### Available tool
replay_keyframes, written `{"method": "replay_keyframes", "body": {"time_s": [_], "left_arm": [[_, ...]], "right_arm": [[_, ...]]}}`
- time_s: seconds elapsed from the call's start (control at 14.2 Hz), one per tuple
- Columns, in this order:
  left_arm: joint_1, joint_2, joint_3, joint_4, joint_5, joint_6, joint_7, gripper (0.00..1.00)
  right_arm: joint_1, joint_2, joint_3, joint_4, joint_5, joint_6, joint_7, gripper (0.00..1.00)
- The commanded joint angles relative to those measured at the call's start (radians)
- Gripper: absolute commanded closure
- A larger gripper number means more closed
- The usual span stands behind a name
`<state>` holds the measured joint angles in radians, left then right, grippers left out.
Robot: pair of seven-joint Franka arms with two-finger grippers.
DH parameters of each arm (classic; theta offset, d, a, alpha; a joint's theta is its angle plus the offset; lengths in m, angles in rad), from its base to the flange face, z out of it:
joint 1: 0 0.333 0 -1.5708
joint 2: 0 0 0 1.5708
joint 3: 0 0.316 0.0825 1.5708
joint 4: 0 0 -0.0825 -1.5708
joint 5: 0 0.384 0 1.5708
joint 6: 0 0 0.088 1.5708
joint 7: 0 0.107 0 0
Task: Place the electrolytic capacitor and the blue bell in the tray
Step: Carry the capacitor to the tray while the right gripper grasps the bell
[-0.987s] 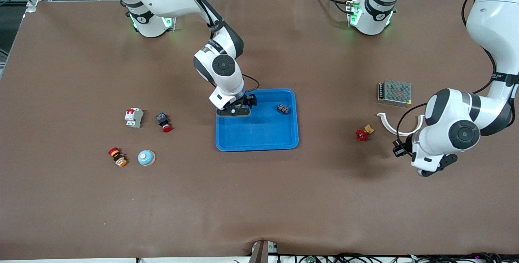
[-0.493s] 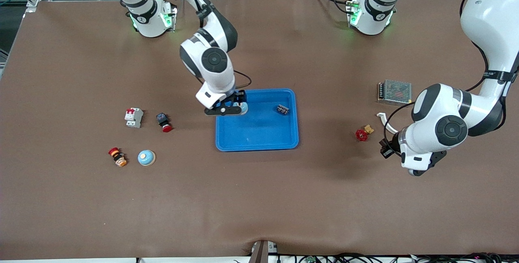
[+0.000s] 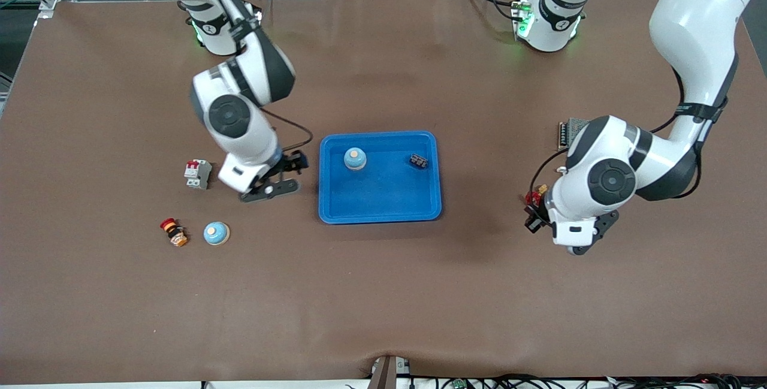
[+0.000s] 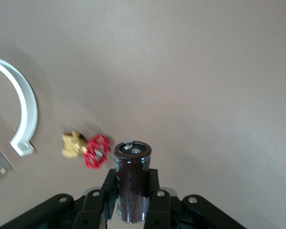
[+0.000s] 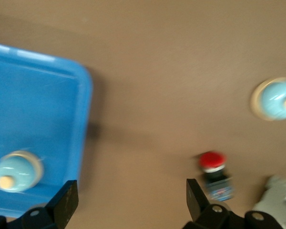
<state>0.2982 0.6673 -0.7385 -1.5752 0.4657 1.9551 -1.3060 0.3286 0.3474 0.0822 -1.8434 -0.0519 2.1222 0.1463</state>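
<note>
My left gripper pinches the capacitor level over bare table near the red valve, ready to carry to the tray. My right gripper, jaws spread and empty, hangs beside the tray. I count two bells: one in the tray, one on the table.

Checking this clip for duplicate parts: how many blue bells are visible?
2. One blue bell sits in the tray, on its side toward the right arm's end. The other bell lies on the table beside a red-and-orange button. None looks hidden.
</note>
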Motion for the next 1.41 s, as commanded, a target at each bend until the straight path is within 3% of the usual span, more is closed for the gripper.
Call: {"method": "replay_keyframes", "body": {"time_s": [0.0,0.28,0.63,0.85,1.34], "left_arm": [[-0.033,-0.002,0.004,0.032,-0.047,-0.027,-0.065,1.0],[-0.112,0.017,0.007,0.061,-0.078,-0.025,-0.179,1.0],[-0.189,0.048,0.011,0.103,-0.119,-0.015,-0.306,1.0],[-0.243,0.078,0.011,0.126,-0.119,-0.008,-0.413,1.0],[-0.321,0.161,0.018,0.126,-0.117,0.087,-0.593,1.0]], "right_arm": [[-0.116,0.01,0.021,0.044,-0.014,-0.015,-0.175,0.0],[-0.181,0.07,0.021,0.087,-0.031,0.01,-0.286,0.0],[-0.24,0.169,0.021,0.101,-0.057,0.169,-0.413,0.0],[-0.275,0.252,0.021,0.17,-0.057,0.179,-0.493,0.0],[-0.321,0.318,0.021,0.167,-0.058,0.257,-0.611,0.0]]}}
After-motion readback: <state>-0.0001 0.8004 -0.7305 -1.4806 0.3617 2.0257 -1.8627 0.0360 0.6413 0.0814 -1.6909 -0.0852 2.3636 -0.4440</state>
